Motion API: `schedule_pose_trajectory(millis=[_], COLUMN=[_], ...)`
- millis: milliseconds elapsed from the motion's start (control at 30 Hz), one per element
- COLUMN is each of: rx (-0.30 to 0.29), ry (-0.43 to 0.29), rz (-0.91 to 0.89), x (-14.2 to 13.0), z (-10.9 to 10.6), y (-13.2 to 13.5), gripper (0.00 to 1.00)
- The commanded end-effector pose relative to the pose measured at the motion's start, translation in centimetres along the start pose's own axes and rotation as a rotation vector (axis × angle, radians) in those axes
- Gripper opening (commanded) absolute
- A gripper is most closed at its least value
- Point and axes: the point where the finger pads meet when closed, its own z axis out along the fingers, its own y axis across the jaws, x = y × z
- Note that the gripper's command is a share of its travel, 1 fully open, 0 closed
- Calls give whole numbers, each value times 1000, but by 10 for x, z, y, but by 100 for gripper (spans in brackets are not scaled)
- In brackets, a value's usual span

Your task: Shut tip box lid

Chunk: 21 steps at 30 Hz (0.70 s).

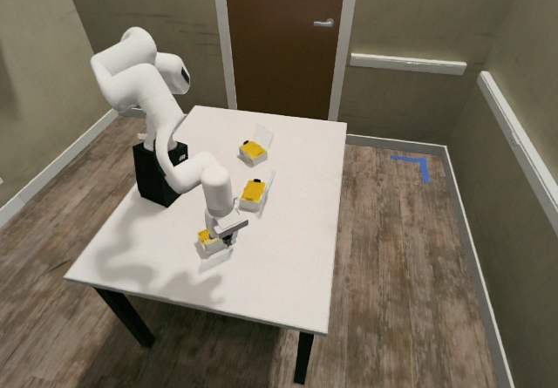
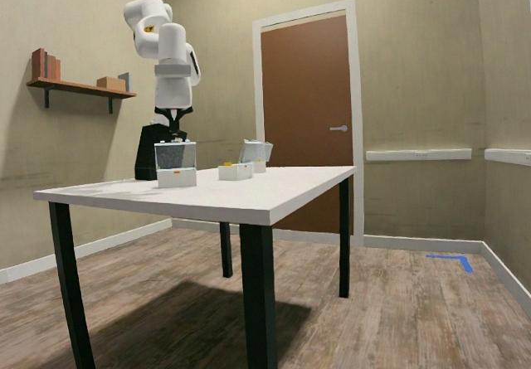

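Observation:
Three white tip boxes with yellow tip racks stand on the white table, each with a clear lid raised. The nearest box has its lid standing upright. My gripper is shut and empty, pointing down, right at the top edge of that lid. The middle box and the far box stand further back, apart from the gripper, with lids open. I cannot read which box is TB2.
The arm's black base block stands at the table's left edge, behind the nearest box. The arm's wrist hangs low over the table beside the middle box.

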Motion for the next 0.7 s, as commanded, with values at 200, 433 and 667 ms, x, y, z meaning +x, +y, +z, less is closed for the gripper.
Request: schedule_pose_trajectory(millis=[200, 433, 667], rx=[0, 0, 0], ry=[5, 5, 5], rz=[0, 0, 0], x=[2, 2, 2], z=[13, 25, 33], y=[0, 0, 0], gripper=[0, 0, 0])
